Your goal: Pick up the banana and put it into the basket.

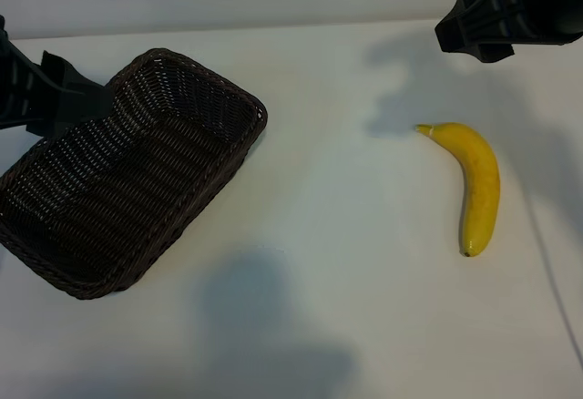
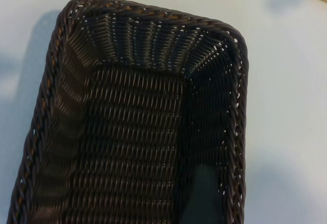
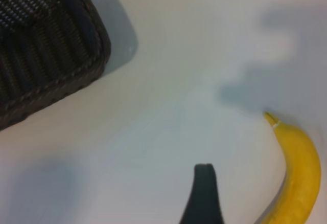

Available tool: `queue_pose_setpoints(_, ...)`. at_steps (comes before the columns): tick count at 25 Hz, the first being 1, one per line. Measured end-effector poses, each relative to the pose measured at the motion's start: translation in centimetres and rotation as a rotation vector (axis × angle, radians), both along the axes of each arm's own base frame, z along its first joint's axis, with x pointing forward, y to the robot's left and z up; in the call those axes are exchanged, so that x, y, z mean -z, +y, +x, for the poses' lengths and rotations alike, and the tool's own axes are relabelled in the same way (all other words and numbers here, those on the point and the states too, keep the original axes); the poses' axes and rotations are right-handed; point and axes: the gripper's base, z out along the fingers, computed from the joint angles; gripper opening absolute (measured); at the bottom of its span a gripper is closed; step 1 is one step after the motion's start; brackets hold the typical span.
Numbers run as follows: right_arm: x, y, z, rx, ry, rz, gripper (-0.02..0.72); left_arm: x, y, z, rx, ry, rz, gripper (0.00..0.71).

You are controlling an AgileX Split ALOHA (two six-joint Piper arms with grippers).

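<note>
exterior view, steeply from above: a curved, bright yellow banana (image 1: pixel 478 186) with a pale greenish stem tip lies flat on the white desk (image 1: pixel 346 262), on the right side, well apart from the dark brown woven wicker basket (image 1: pixel 196 98), which sits on the left side with its long axis running diagonally. the basket is empty, so the task is judged to be at its start, with the banana not yet picked up.

the right end effector (image 1: pixel 469 25) hangs above the desk at the far right, beyond the banana's stem end and not touching it; its jaws stand wide open and hold nothing. this placement suits it for the pick, since the fruit lies on its side of the desk. in the right wrist view one dark fingertip (image 3: pixel 203 193) shows just beside the banana's stem half, with bare desk between them.

the left end effector (image 1: pixel 68 98) hovers over the far left part of the basket, open and empty. its wrist view looks straight into the basket's woven floor, with one of its own fingers showing dark inside. it appears idle.

the banana's curve leaves its middle free for a grip across the body.
</note>
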Motion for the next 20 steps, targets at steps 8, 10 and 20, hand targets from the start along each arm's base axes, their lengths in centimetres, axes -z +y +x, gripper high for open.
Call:
queue_pose_setpoints(8, 0.01, 0.0, -0.01, 0.0, 0.002, -0.001, 0.594, 0.0, 0.0, 0.0, -0.001, 0.0, -0.001, 0.61)
queue_pose_setpoints(10, 0.02, -0.01, -0.02, 0.0, 0.003, -0.001, 0.594, 0.0, 0.0, 0.0, -0.001, 0.0, -0.001, 0.61)
queue_pose_setpoints(20, 0.05, -0.02, -0.06, -0.002, 0.008, -0.004, 0.594, 0.0, 0.0, 0.0, -0.001, 0.0, -0.001, 0.61)
